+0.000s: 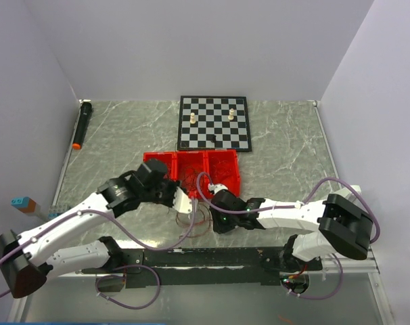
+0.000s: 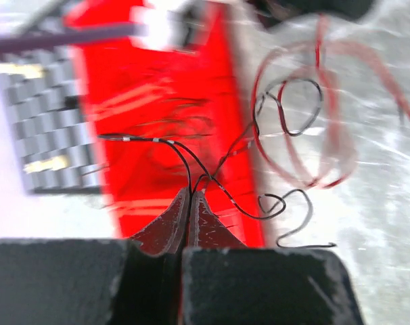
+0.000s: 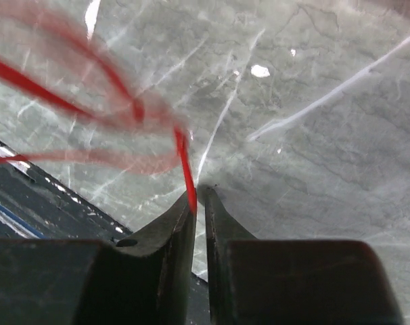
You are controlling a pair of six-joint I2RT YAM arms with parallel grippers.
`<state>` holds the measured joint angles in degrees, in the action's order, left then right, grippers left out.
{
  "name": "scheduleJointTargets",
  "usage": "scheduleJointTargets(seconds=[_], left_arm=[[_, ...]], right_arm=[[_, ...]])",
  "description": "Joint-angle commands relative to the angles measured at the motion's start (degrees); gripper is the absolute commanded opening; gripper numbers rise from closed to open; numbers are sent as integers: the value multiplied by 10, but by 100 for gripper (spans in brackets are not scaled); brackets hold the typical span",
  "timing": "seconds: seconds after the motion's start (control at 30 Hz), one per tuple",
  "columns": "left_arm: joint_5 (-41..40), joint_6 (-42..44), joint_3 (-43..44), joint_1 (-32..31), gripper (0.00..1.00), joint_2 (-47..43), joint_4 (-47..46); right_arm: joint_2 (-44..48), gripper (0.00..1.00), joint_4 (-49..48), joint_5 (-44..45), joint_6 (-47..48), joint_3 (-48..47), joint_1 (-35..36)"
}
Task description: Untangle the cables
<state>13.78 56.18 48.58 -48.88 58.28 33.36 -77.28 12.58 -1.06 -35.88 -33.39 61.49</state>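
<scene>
Everything here, counted
Two arms, left point(image 1: 76, 217) and right point(image 1: 286, 213); one tangle of cables point(image 2: 289, 133); one red tray point(image 1: 191, 154) with three compartments; one chessboard point(image 1: 205, 128) carrying two pale pieces point(image 1: 193, 118) and one dark one; one black, orange-tipped marker point(image 1: 82, 125).

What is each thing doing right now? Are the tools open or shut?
Left tool: shut on the dark cable.
Right tool: pinching the red cable.
Dark cable: looped, tangled with the red one.
Chess pieces: standing upright on the chessboard.
Marker: lying flat.
</scene>
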Motion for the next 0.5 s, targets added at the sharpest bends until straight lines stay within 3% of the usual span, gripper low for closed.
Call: scheduleJointTargets(seconds=[0.0,0.3,0.37,0.47], left_arm=[[-64,-34,66,-2,1,-36,30],[-59,-67,101,-2,1,-97,48],[-43,-59,114,-2,1,-105,64],[-8,-44,138,-2,1,-116,86]], right_arm=[[-16,17,-11,11,6,6,0],[5,16,-12,25,-2,27,0],[39,22,-10,28,1,28,0],[107,42,-26,36,19,33,-1]])
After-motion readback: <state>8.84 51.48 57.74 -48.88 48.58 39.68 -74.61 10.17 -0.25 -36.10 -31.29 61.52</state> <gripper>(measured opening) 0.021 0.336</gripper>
